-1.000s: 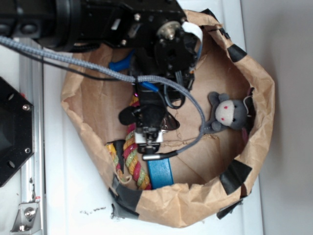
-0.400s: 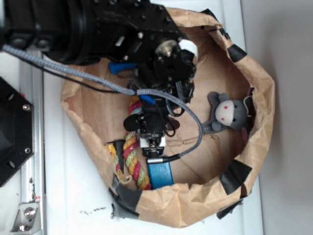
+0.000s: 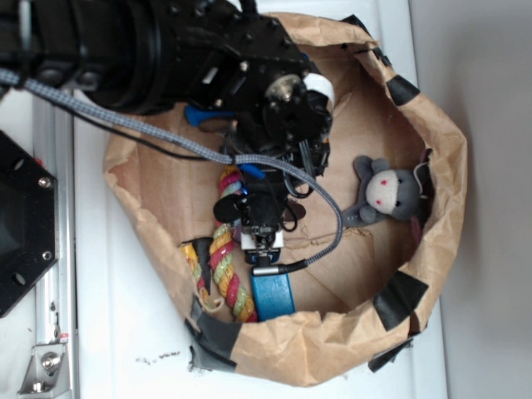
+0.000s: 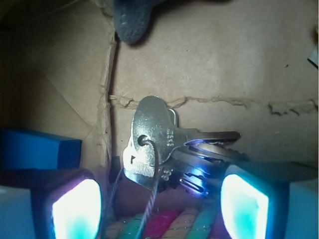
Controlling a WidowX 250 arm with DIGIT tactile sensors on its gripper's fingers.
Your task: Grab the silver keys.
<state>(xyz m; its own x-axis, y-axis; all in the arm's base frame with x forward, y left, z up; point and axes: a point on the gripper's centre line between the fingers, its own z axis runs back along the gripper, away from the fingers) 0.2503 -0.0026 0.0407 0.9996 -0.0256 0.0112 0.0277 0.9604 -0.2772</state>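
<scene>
Clutter crowds the floor of the brown paper bag, whose rolled rim is patched with black tape. In the exterior view a multicoloured twisted rope lies at lower left inside the bag, running from under the arm down toward the rim. A flat blue block sits just right of the rope's lower end, near the bottom rim. A grey plush toy with a pale face rests at the right side, close to the bag wall and well apart from the rope. The black robot arm reaches in from the upper left and covers much of the bag's middle; a braided grey cable loops across it and down toward the block.

The gripper points down at the centre of the bag, between rope and plush toy. In the wrist view the gripper has its two glowing fingers spread apart at the lower corners of the frame, and nothing is clamped between them. The silver keys lie flat on the cardboard floor in the middle of that frame, fanned on a thin wire ring, their blades pointing right toward the right finger. The rope's coloured strands show at the bottom edge just below the keys, the blue block at mid left, and a grey plush limb at the top.
</scene>
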